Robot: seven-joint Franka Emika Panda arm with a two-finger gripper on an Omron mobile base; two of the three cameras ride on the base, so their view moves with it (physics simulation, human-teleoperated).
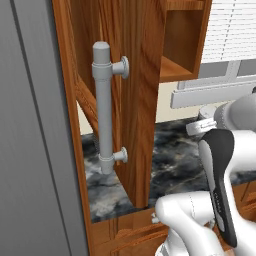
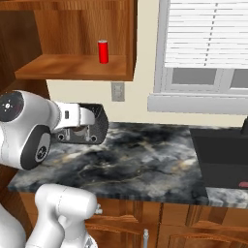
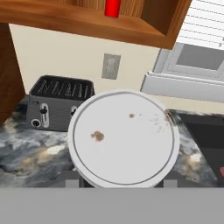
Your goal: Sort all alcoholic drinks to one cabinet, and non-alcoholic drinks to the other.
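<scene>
In the hand view a short cup with a pale, brown-speckled lid (image 3: 124, 138) sits right in front of the camera. My gripper (image 3: 121, 183) is shut on it, a fingertip showing at each side below the lid. In the right base view the gripper (image 2: 79, 131) hangs above the left end of the counter, a bit of dark brown cup (image 2: 77, 130) showing in the hand. A small red can (image 2: 103, 51) stands on the shelf of the open reddish-brown wall cabinet (image 2: 72, 68), above and beyond the gripper; the red can (image 3: 112, 7) is at the top of the hand view. The bottles are out of view.
The cabinet door (image 1: 137, 100) stands open towards me, with its long grey bar handle (image 1: 103, 107). A dark toaster (image 3: 59, 107) sits on the marbled counter (image 2: 145, 164) below the cabinet, by a wall outlet (image 2: 117, 91). A dark sink (image 2: 223, 160) lies at the right under a window.
</scene>
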